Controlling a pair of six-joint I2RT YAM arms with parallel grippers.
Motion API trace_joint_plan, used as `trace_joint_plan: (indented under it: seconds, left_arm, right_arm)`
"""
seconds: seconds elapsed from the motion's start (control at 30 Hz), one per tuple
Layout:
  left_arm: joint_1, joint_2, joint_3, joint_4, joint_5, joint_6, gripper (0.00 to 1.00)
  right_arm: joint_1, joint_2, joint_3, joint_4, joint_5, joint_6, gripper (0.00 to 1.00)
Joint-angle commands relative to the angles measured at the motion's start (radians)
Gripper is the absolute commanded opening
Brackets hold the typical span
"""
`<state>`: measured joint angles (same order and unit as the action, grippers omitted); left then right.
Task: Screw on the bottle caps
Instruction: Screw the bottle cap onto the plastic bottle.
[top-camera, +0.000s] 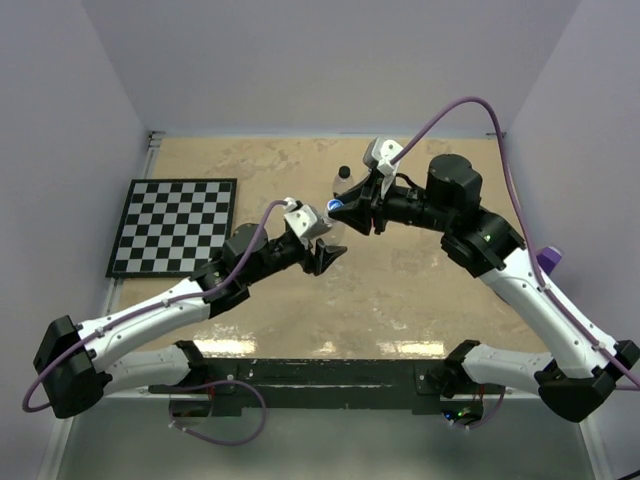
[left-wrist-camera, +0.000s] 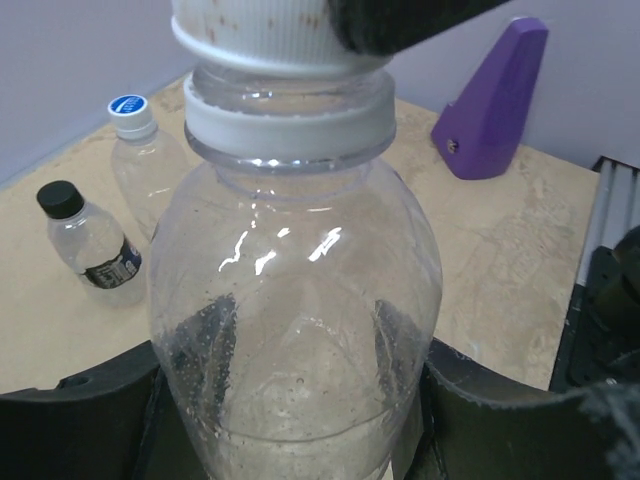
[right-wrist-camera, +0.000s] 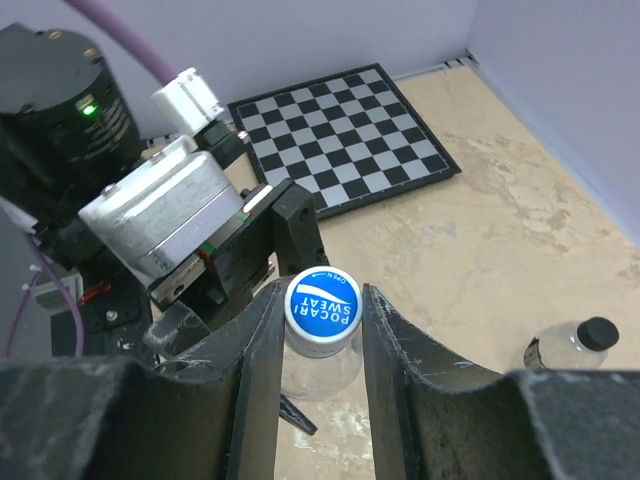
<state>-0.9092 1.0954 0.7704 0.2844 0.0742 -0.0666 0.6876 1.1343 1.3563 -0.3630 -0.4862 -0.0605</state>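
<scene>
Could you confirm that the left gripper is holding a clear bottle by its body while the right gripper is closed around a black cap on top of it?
Not quite: the cap in the right gripper is blue with white print, as the right wrist view shows. The black cap is on a second bottle standing apart. The left gripper does hold the clear bottle by its body.

My table (top-camera: 400, 300) has a tan, marbled top. A black-and-white checkerboard mat (top-camera: 175, 226) lies flat on my left and a purple wedge (left-wrist-camera: 495, 100) stands on my right. The black-capped bottle (left-wrist-camera: 90, 240) and the blue-capped bottle (left-wrist-camera: 140, 150) sit near each other.
</scene>
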Motion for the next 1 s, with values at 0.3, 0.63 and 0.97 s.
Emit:
trace_joint_plan:
  seconds: [0.3, 0.63, 0.97]
  left_arm:
    - [0.046, -0.12, -0.029, 0.232, 0.349, 0.022, 0.0]
    - [0.047, -0.15, -0.062, 0.273, 0.415, 0.057, 0.0]
    - [0.047, -0.164, -0.1, 0.329, 0.38, 0.039, 0.0]
  right_arm:
    - [-0.037, 0.053, 0.003, -0.205, -0.253, -0.085, 0.09]
    - [-0.053, 0.038, 0.003, -0.208, -0.296, -0.094, 0.21]
    - [-0.053, 0.021, -0.019, -0.173, -0.307, -0.058, 0.21]
